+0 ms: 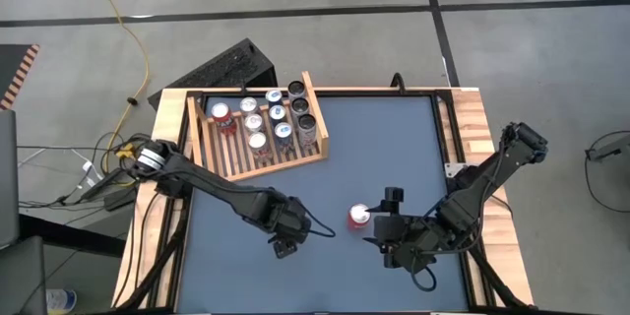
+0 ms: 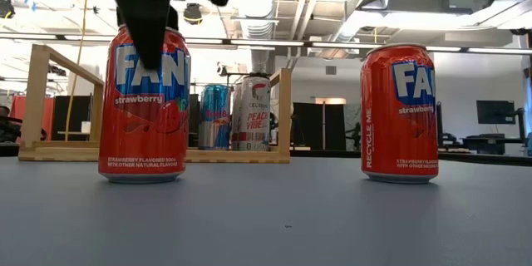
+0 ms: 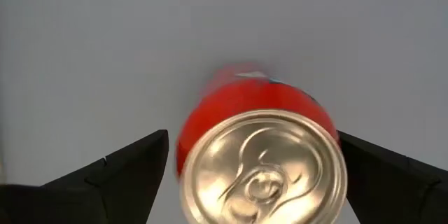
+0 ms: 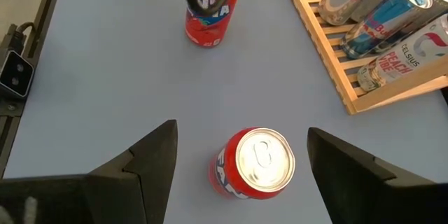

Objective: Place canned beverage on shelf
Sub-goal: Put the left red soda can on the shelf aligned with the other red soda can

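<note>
Left claw (image 1: pixel 285 241) and right claw (image 1: pixel 379 226) both spread wide, low.

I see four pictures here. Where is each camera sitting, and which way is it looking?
High view: above the table, looking straight down; shows both arms, the shelf and one red can on the table.
Low view: at tabletop height, looking level across; a dark gripper part hangs over the left gripper's can.
Left wrist view: on the left arm, looking down past its open fingers at that can.
Right wrist view: on the right arm, past its open fingers.
The low and right wrist views both show both red cans.
</note>
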Robot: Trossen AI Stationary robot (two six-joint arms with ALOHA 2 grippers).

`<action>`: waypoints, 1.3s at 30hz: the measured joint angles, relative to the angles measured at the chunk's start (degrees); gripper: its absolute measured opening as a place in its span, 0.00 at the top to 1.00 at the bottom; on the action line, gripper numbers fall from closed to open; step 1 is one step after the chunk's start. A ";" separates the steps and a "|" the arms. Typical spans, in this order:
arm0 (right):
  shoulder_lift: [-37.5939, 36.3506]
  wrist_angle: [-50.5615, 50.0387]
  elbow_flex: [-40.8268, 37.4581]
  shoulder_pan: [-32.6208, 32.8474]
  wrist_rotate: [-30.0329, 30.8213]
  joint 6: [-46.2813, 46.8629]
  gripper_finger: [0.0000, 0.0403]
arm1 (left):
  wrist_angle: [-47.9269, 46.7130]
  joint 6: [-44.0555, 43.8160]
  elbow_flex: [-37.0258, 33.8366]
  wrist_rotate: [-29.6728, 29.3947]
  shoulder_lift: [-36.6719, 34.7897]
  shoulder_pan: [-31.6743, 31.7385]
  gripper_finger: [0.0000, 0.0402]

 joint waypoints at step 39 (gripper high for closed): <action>0.00 -0.76 0.00 0.00 -0.02 1.08 0.28 | 0.81 -0.34 0.85 5.28 0.37 2.59 0.28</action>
